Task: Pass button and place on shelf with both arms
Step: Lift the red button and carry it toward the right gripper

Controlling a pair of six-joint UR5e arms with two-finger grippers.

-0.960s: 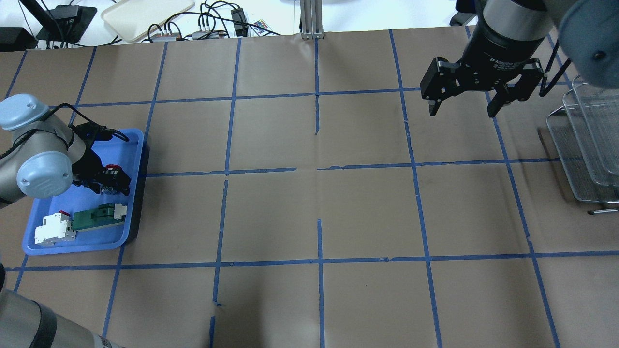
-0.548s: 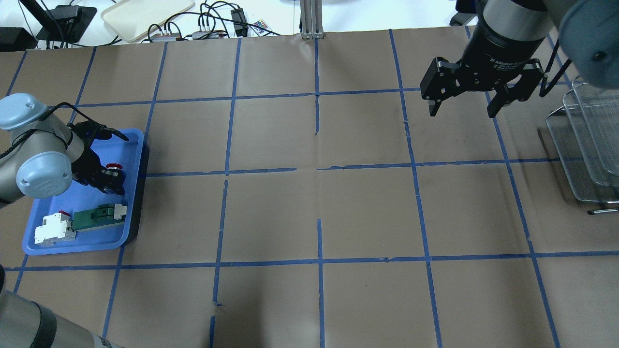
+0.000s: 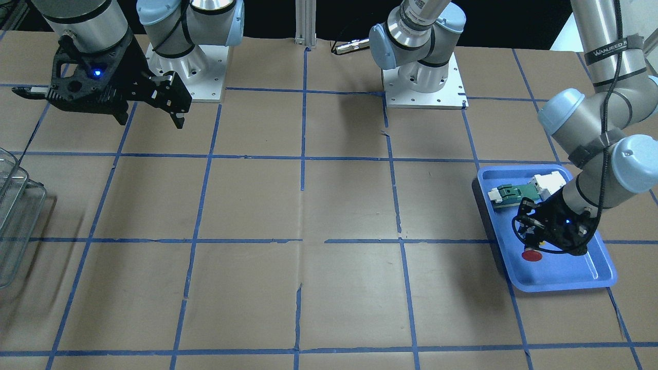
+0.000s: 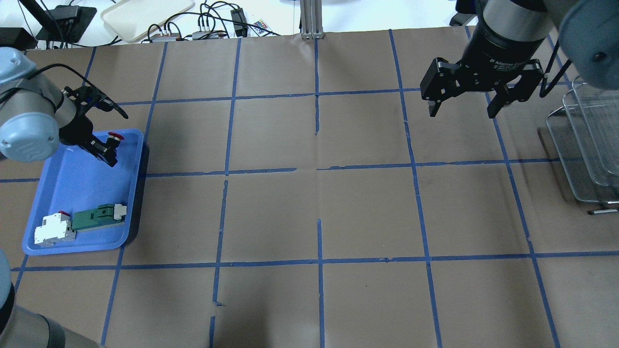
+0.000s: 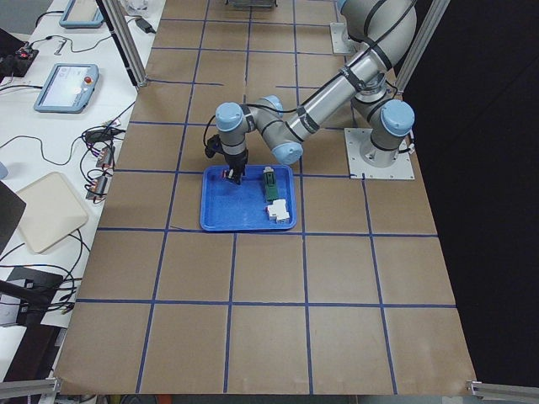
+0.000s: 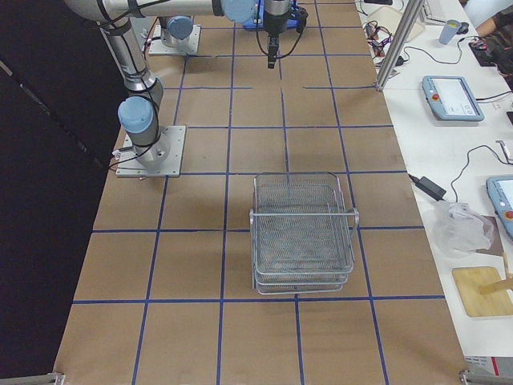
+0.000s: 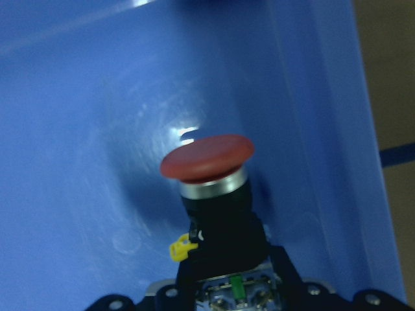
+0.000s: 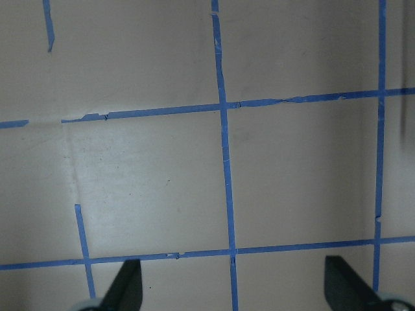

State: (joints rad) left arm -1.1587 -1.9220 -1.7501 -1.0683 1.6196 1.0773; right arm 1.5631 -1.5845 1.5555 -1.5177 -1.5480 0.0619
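Observation:
The button [image 7: 209, 162], red cap and black body, is held by its base in my left gripper [image 4: 105, 149], which is shut on it. The red cap [image 4: 115, 136] points outward over the far end of the blue tray [image 4: 82, 188]. It also shows in the front view [image 3: 531, 255], just above the tray floor. My right gripper [image 4: 462, 112] is open and empty, high over the far right of the table; its fingertips [image 8: 126, 288] frame bare paper. The wire-mesh shelf [image 4: 587, 140] stands at the right edge, to the right of the right gripper.
A green-and-white flat part [image 4: 96, 217] and a white block with a red bit [image 4: 53, 228] lie at the near end of the tray. Brown paper with blue tape lines [image 4: 319, 169] covers the table. Cables and a cream tray [image 4: 145, 14] lie beyond the far edge.
My left gripper has moved with the button from the tray's middle toward its far end, rising a little. The right arm has not moved.

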